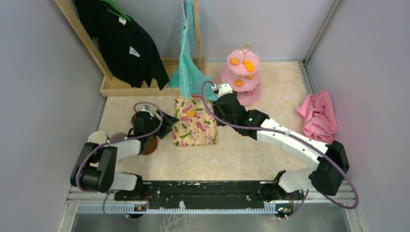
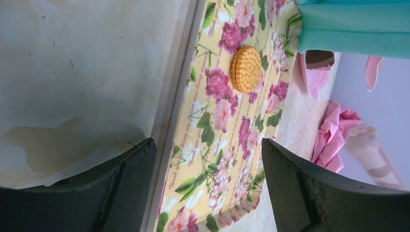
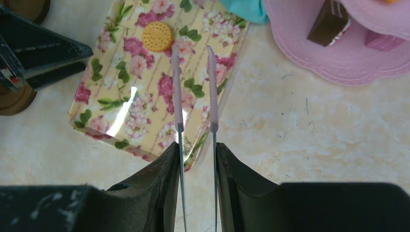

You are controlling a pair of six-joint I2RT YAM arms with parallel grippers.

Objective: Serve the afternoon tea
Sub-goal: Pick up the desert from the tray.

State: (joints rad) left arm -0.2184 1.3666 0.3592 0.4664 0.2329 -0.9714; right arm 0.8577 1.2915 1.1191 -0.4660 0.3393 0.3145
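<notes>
One biscuit (image 3: 157,36) sat on the tray (image 3: 125,111)
The right gripper (image 3: 197,159) clamped pink tongs (image 3: 177,87); left gripper (image 2: 208,159) gaped, empty. Tongs needed to straddle it next.

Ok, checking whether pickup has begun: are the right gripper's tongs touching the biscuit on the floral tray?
Apart. The left wrist view shows the biscuit's whole rim against bare tray, with no tip of the tongs on it.

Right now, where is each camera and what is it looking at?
Top: above and behind the arms, looking down at the table; both arms show.
Left wrist: low beside the floral tray; open left gripper shows.
Right wrist: above the tray's edge; right gripper holding pink tongs shows.
Shared: all three see the round cookie on the tray.
</notes>
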